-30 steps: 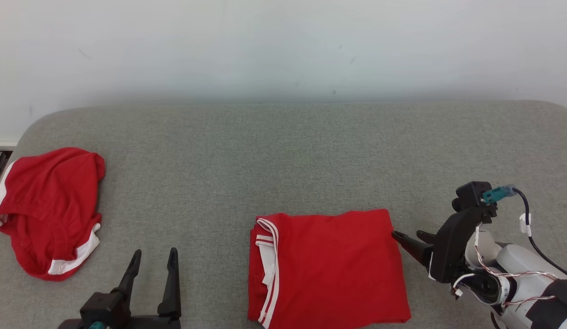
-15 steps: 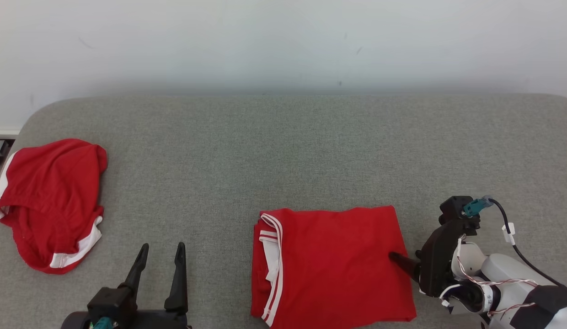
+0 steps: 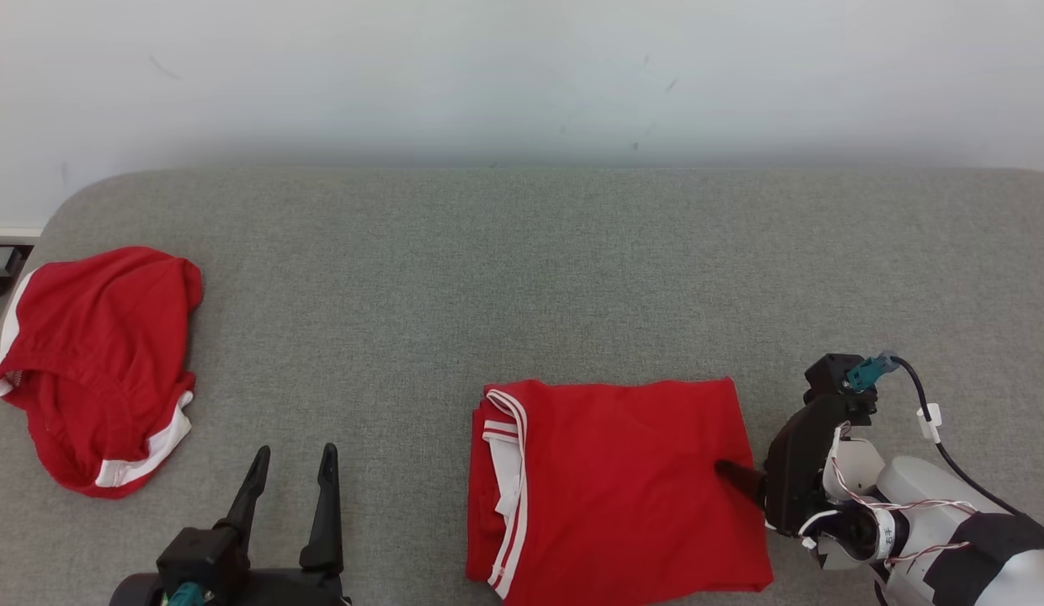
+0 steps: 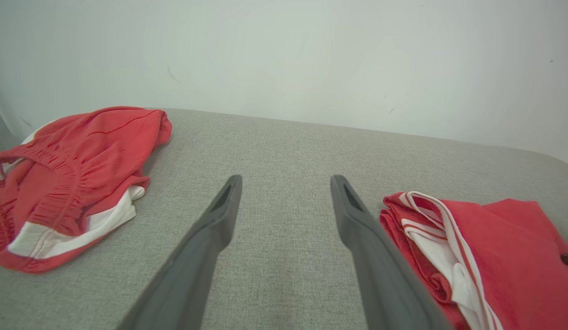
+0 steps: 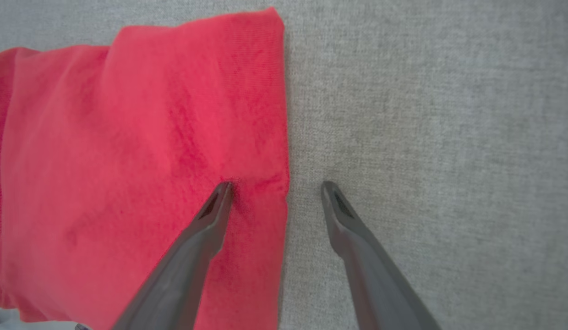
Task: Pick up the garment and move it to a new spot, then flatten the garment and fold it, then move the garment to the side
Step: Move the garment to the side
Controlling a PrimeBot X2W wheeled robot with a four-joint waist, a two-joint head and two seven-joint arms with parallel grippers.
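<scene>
Red cloth, folded, white-striped trim on its left edge: the garment [image 3: 615, 488] lies flat on the grey padded surface [image 3: 522, 278], close to my side and right of centre. The fold looks finished, so I judge that only the move to the side remains.

Right gripper [image 5: 277, 185]: fingers [image 5: 206, 224] spread wide, gripping nothing.
- Change over the last second: it has come from just off the garment's upper right corner to a spot lower along the right edge and further inward.
- In the right wrist view one finger now rests on the cloth just inside that edge, with a slight dimple at its tip. The other stands over bare grey fabric just beside the edge, so the pair straddles it.
- The head camera has tilted a little too, so I don't count the small drift of everything in that view as movement of the items.

Left gripper [image 3: 294, 454]: fingers wide apart, empty, over bare surface between the two red items. No change.

Second item: red shorts [image 3: 93, 362], crumpled, white trim, far left, well apart from the garment.

Reading: the approach is done and the grasp isn't. Closing here should pinch the edge layers, though I cannot tell whether every layer would be caught.
</scene>
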